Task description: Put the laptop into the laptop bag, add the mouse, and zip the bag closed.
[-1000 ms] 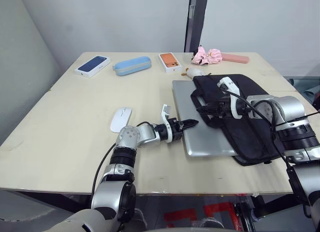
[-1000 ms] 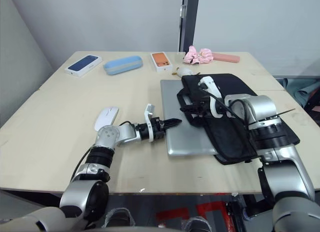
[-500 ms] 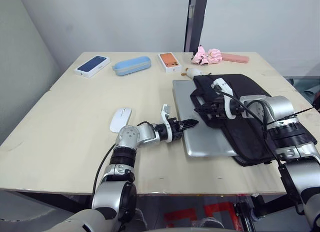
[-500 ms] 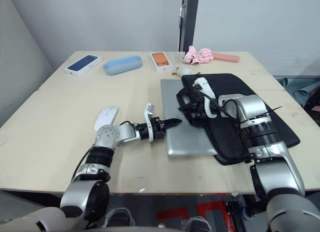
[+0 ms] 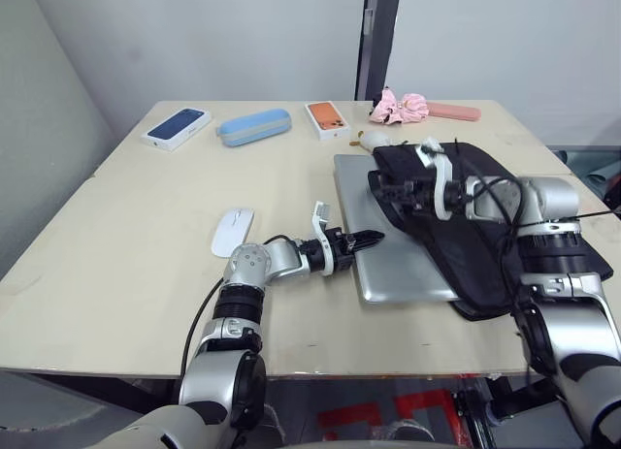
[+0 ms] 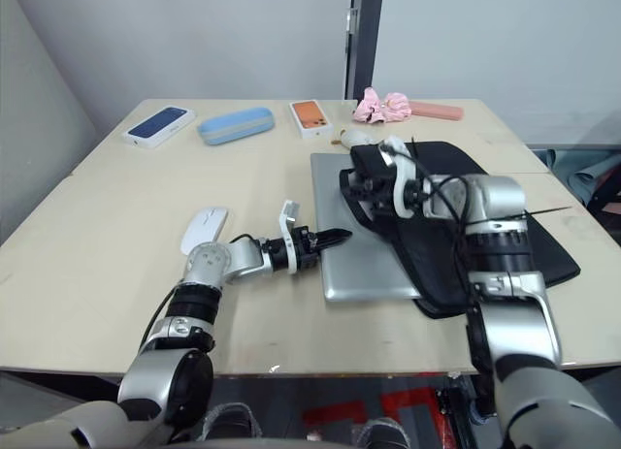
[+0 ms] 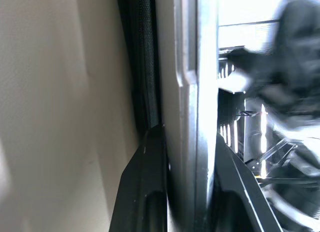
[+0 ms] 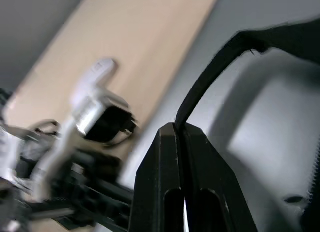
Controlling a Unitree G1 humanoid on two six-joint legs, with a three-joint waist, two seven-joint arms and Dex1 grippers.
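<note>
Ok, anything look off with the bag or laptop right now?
Only the overlap: the black fabric laptop bag lies askew and only partly around the silver-grey laptop. The left gripper clamps the laptop's edge; the right gripper pinches a black bag strap.

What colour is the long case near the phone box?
Light blue. The case shows best in the left eye view.

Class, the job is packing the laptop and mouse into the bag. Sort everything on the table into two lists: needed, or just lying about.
Needed:
laptop
laptop bag
mouse

Lying about:
dark blue phone box
light blue case
orange phone box
pink cloth
pink case
white lump
</note>
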